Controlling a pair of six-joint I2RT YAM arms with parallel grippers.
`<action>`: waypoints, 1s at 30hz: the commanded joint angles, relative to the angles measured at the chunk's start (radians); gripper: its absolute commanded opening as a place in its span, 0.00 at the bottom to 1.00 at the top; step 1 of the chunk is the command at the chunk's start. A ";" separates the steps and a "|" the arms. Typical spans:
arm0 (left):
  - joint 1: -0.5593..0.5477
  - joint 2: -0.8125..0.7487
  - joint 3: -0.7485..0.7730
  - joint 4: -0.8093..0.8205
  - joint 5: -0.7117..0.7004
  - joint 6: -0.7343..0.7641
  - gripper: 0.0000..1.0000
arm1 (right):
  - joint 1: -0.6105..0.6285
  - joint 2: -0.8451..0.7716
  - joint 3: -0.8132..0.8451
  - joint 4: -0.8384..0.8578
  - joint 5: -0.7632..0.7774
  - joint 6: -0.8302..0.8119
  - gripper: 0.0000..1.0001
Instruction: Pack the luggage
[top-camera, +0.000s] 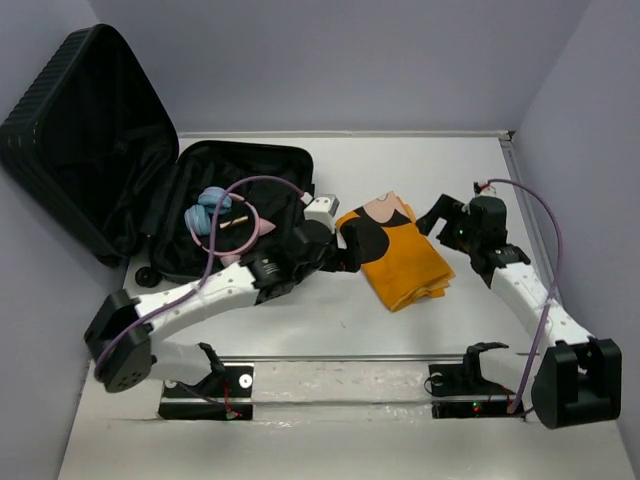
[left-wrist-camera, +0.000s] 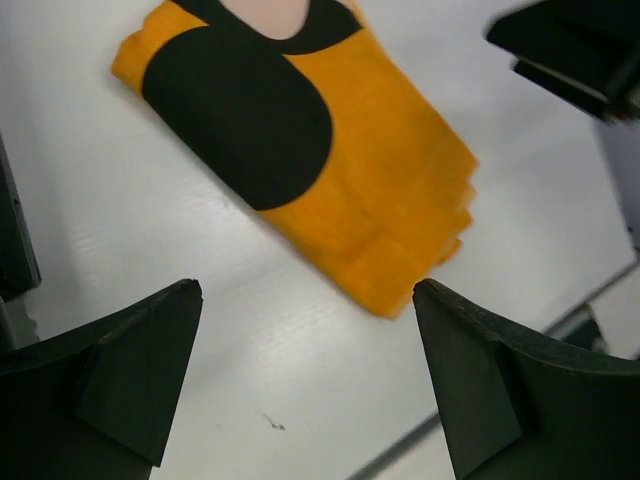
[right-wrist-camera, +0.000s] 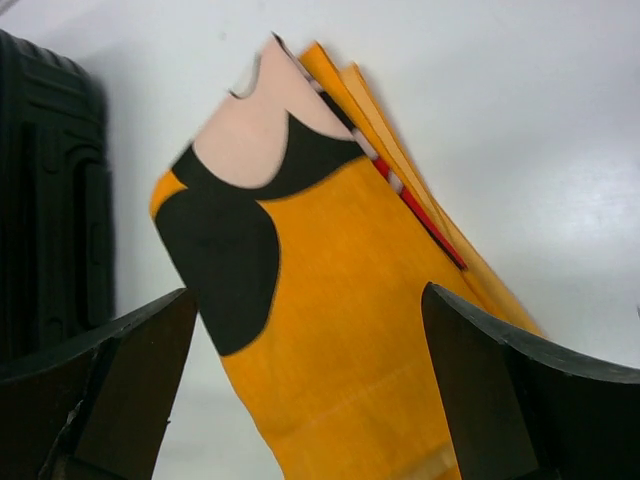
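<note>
The left arm (top-camera: 190, 295) and right arm (top-camera: 525, 290) are built of smooth white links between bulky, rounded black joint housings. A thin purple cable (top-camera: 265, 180) loops along each. The left pincer (left-wrist-camera: 305, 295) and right pincer (right-wrist-camera: 308, 295) carry matte black, wedge-shaped fingers (left-wrist-camera: 140, 370). Flat black base plates (top-camera: 185, 408) sit beneath the arms.

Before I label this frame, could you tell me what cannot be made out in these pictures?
Cloth: one end cut off by the top edge in the left wrist view, the other by the bottom edge in the right wrist view.
Items in the luggage: top view, too small and crossed by a cable to name.
Left gripper: top view, its dark tips merge with the cloth's black print.
</note>
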 joint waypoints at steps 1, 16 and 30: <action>-0.003 0.222 0.141 0.023 -0.301 0.011 0.99 | -0.001 -0.108 -0.162 -0.036 0.107 0.073 0.99; 0.147 0.777 0.464 -0.001 -0.242 -0.047 0.98 | -0.001 -0.228 -0.343 -0.097 0.144 0.246 0.99; 0.175 0.905 0.513 0.074 -0.155 -0.058 0.90 | -0.001 -0.111 -0.300 -0.185 0.271 0.291 1.00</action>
